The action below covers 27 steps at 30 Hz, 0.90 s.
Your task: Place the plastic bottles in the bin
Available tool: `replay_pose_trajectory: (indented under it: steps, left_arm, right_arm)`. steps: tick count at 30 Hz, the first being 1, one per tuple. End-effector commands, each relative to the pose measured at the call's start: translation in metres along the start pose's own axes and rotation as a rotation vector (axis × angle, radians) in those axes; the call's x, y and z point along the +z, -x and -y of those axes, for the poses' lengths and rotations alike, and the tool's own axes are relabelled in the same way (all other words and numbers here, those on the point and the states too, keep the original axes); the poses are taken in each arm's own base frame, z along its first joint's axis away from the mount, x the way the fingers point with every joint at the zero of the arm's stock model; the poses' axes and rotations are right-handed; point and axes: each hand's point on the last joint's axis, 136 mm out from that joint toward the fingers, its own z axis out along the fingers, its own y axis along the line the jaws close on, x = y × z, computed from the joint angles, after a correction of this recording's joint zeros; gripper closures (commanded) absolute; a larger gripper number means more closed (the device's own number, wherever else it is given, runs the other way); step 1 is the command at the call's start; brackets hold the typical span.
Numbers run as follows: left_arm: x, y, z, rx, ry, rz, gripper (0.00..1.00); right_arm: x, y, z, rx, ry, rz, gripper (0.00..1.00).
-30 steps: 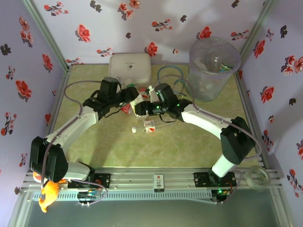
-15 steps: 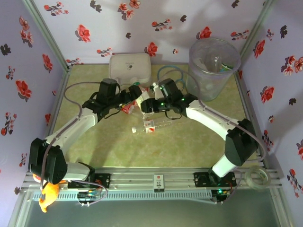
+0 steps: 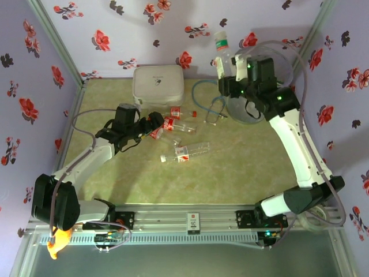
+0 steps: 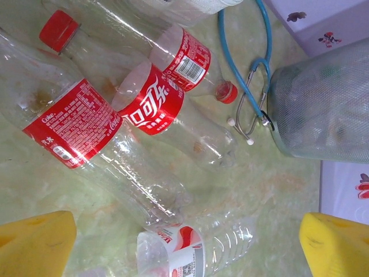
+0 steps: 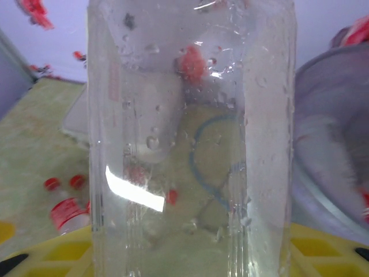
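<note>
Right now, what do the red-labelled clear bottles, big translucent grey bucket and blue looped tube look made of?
Red-labelled clear bottles: thin glossy plastic; see-through walls, sharp highlights.
Big translucent grey bucket: frosted-looking plastic; contents show blurred through it.
Blue looped tube: probably flexible rubber or vinyl; smooth bends, shiny metal-looking fittings.

Left arm's stretched low over the surface toward the middle, left tool (image 3: 153, 122) with jaws spread wide. Right arm stands tall, reaching to the far right, right tool (image 3: 230, 69) clamped around a bottle (image 3: 221, 46).
</note>
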Motion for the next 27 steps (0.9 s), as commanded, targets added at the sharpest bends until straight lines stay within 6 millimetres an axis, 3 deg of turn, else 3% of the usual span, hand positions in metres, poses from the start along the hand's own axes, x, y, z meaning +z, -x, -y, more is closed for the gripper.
replay_pose_trajectory:
  steps: [1, 8, 14, 19, 27]
  left_arm:
    - [-0.003, 0.0, 0.0, 0.014, 0.007, 0.001, 0.01]
    - [-0.009, -0.004, -0.007, 0.017, 0.019, 0.001, 0.02]
    - [-0.015, -0.005, -0.015, 0.018, 0.041, 0.011, 0.02]
    - [-0.011, -0.003, -0.017, 0.011, 0.045, 0.014, 0.02]
    - [-0.007, -0.005, -0.02, 0.0, 0.049, 0.008, 0.02]
  right_arm:
    - [0.014, 0.004, 0.049, -0.085, -0.168, -0.042, 0.48]
    - [0.046, 0.018, 0.134, -0.095, -0.344, -0.069, 0.5]
    - [0.077, 0.015, 0.181, -0.073, -0.366, -0.108, 0.51]
    - [0.095, 0.006, 0.187, -0.057, -0.336, -0.137, 0.51]
    - [0.116, -0.038, 0.177, -0.001, -0.257, -0.229, 0.49]
